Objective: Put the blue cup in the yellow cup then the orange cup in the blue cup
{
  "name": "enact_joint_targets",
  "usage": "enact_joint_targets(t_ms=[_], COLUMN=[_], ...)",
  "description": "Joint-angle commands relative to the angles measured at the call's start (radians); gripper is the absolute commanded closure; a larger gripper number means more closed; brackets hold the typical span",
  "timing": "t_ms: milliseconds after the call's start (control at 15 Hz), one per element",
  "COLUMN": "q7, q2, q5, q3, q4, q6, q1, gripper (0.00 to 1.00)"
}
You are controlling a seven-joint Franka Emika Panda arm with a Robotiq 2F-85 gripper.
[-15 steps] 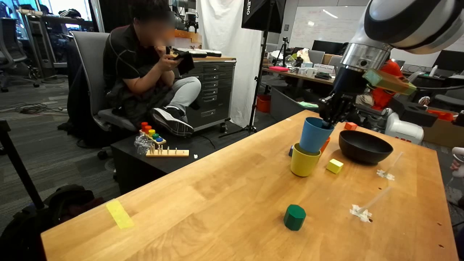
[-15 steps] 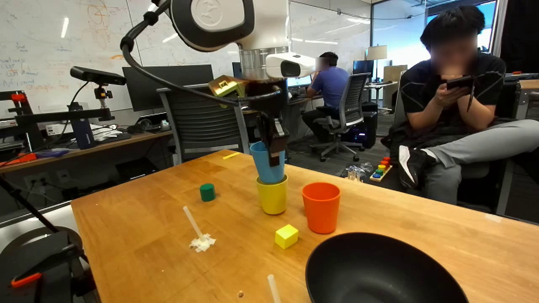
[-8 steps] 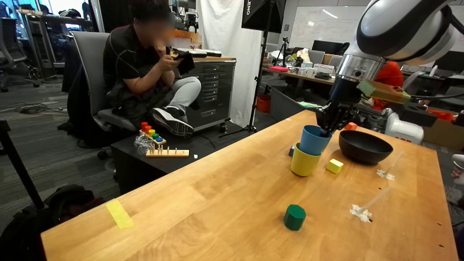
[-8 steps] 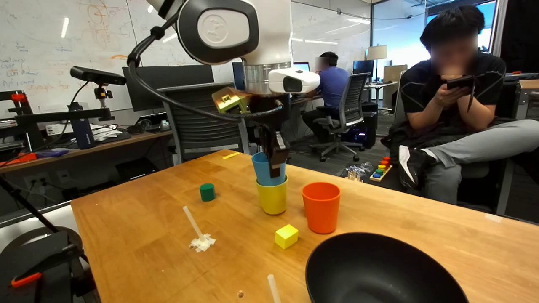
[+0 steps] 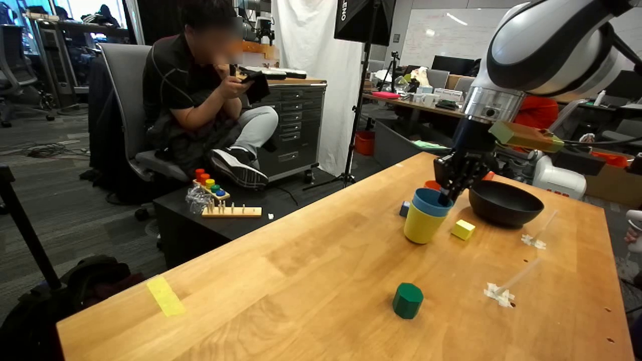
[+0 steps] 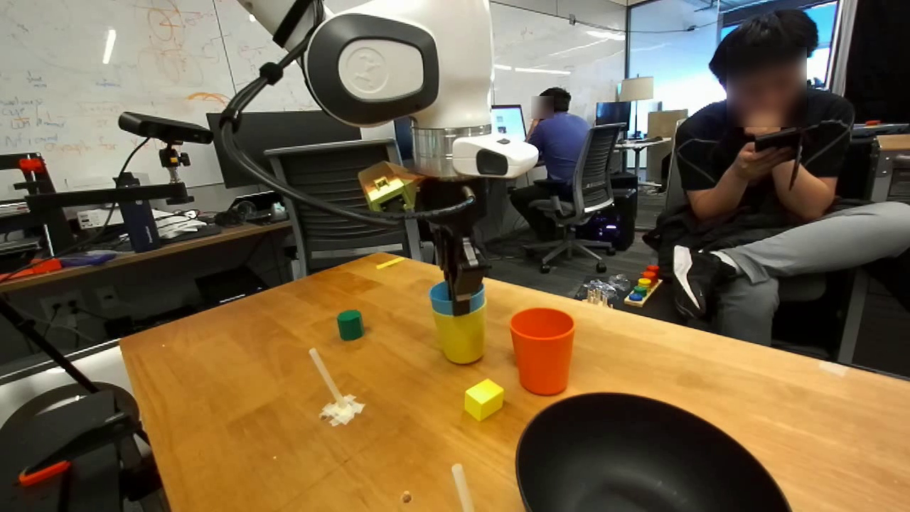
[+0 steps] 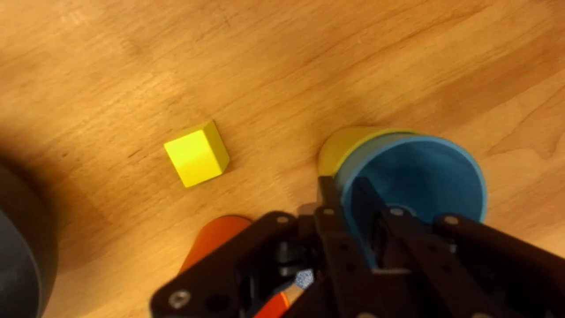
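Note:
The light-blue cup [image 5: 426, 200] sits nested deep in the yellow cup [image 5: 424, 226], with its upper band showing above the yellow rim. The same pair, blue cup [image 6: 442, 299] and yellow cup [image 6: 461, 338], stands upright in an exterior view. In the wrist view, my gripper [image 7: 346, 190] straddles the wall of the blue cup [image 7: 423, 172], one finger inside and one outside, opening. The yellow cup [image 7: 337, 145] shows behind it. The orange cup [image 6: 542, 355] stands upright and apart beside the pair; it is partly hidden in the wrist view [image 7: 220, 234].
A yellow block [image 6: 484, 400] lies near the cups. A black bowl [image 6: 640, 455] stands near the orange cup. A green block [image 5: 408, 301] and a taped-down straw [image 6: 327, 377] stand on the wooden table [image 5: 301, 281]. A blue block [image 5: 404, 208] lies behind the yellow cup.
My gripper has moved down with the blue cup, from the yellow cup's mouth to deep inside it. The orange cup's rim now shows behind the blue cup in an exterior view.

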Motion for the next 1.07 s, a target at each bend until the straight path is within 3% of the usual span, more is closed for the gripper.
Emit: enact_joint_targets(t_ms=[0,400,467,1000], q7=[0.012,-0.003,-0.009,-0.027], q2=[0.001,-0.040,-0.053,-0.151], q5=[0.012,0.016,0.002,0.000], q3=[0.015,0.017,0.013,-0.028], q4=[0.022,0.013,0.009,0.007], q6=[0.004,-0.001,-0.006,-0.008], q1=[-0.009,-0.013,-0.012,-0.053], gripper=[0.51,0.05,0.01,0.00])
